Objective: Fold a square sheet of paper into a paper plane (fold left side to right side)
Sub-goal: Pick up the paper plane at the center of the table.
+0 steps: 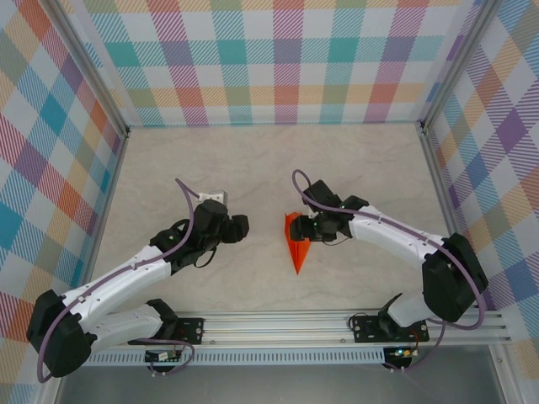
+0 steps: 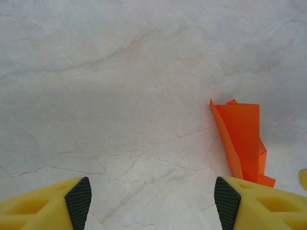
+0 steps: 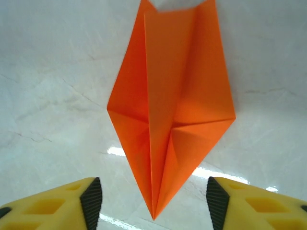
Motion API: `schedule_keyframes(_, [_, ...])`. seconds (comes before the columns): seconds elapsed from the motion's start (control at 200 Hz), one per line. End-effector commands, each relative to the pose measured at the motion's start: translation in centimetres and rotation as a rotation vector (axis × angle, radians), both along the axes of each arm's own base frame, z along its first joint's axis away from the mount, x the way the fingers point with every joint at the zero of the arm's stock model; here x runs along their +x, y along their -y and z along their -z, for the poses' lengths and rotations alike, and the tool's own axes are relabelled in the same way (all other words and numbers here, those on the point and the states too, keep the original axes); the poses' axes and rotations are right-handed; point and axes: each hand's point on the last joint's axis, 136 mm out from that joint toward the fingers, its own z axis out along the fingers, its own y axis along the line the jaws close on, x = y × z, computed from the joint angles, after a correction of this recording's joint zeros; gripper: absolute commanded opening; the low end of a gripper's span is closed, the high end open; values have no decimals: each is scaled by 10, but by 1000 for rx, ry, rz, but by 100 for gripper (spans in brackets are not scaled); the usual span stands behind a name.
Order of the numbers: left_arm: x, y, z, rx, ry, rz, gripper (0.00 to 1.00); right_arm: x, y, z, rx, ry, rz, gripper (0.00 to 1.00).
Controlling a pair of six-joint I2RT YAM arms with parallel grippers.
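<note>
L jaws wide, empty, R jaws wide, empty, over paper plane (image 3: 168,110) tip, arms angled inward

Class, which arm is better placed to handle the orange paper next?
Right, probably: the right pincer, open, faces the paper plane, tip centred between its fingers. The left pincer sits apart, the plane off to its side.
</note>
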Motion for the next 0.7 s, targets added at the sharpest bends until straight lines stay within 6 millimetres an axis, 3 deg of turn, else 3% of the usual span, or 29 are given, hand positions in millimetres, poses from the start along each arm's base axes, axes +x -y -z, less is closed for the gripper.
schedule_keyframes(0.0, [3,2,-14,-17,40,1,73,-16,4,24,-5,-95,36,65])
schedule_keyframes(0.215, [2,-1,-11,-1,33,2,74,-20,-25,30,86,-127,-49,67])
schedule_keyframes(0.395, [1,-2,-10,-4,33,1,75,-18,-22,38,36,-130,-45,66])
schedule_keyframes(0.695, [0,-2,-10,0,30,5,75,-16,-19,55,-80,-140,-51,46])
